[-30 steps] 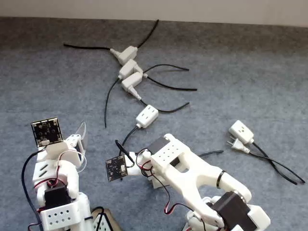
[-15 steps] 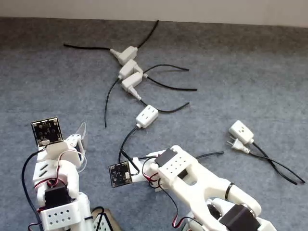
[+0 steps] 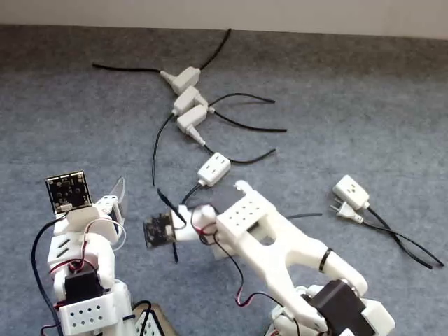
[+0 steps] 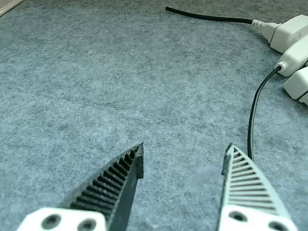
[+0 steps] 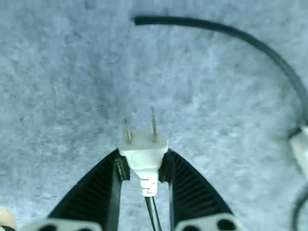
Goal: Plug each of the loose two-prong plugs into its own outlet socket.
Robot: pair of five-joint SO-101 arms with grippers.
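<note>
Evidently the right gripper [image 5: 143, 161] is clenched on a white two-prong plug [image 5: 143, 144], pinching its narrow rear by the cord, with the prongs pointing out over the grey carpet [image 5: 57, 72]. The left gripper [image 4: 185, 145] hangs with its jaws spread and nothing between them. The nearest free outlet socket [image 3: 214, 169] lies loose just beyond the right arm. With nothing bracing it, a push could slide it away, or the plug could twist in the pinch and the prongs miss the slots.
</note>
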